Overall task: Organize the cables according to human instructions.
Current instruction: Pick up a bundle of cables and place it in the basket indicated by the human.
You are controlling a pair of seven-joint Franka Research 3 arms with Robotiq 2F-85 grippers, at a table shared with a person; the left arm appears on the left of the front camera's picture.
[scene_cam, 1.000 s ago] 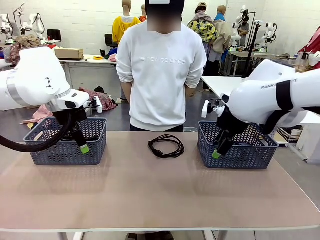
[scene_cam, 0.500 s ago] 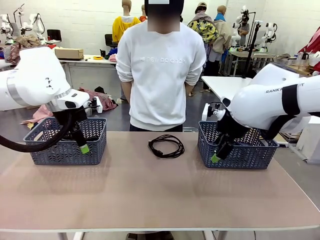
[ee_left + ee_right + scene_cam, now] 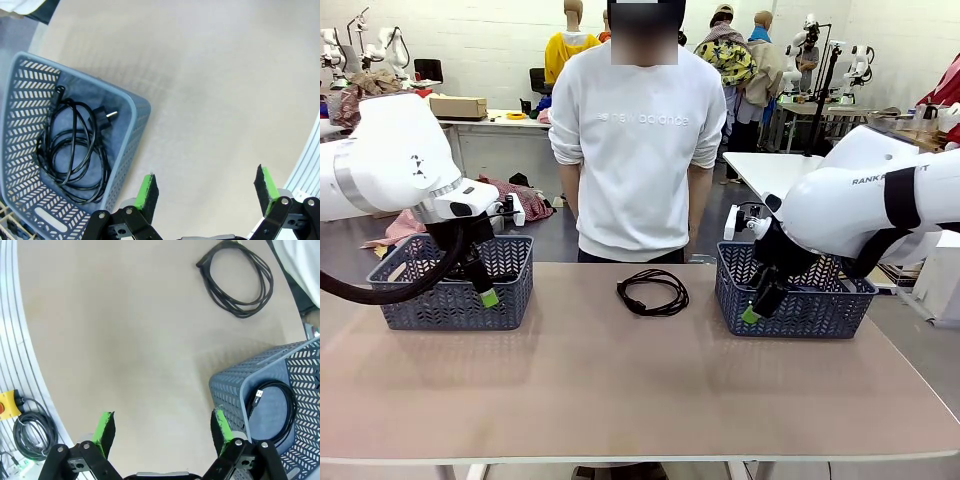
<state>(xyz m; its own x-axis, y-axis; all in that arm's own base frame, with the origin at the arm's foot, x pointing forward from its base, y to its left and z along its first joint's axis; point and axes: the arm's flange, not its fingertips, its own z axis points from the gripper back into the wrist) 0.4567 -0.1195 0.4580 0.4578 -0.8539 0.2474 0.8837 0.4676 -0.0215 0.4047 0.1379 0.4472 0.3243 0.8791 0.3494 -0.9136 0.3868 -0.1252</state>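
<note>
The left gripper (image 3: 488, 296), fingers apart, is hanging before the left basket (image 3: 390, 300) holding one cable (image 3: 70, 150). Another cable (image 3: 653, 292) is lying mid-surface (image 3: 640, 390). The right gripper (image 3: 752, 312), fingers apart, is fronting the right basket (image 3: 830, 310).

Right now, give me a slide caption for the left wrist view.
Open left gripper above the table, beside a grey basket holding one coiled black cable.

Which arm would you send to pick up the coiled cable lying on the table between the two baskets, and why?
Probably the right. The cable lies nearer the right basket, and the right gripper, jaws open and empty, hangs at that basket's inner corner. The left gripper, also open, hangs farther off.
</note>
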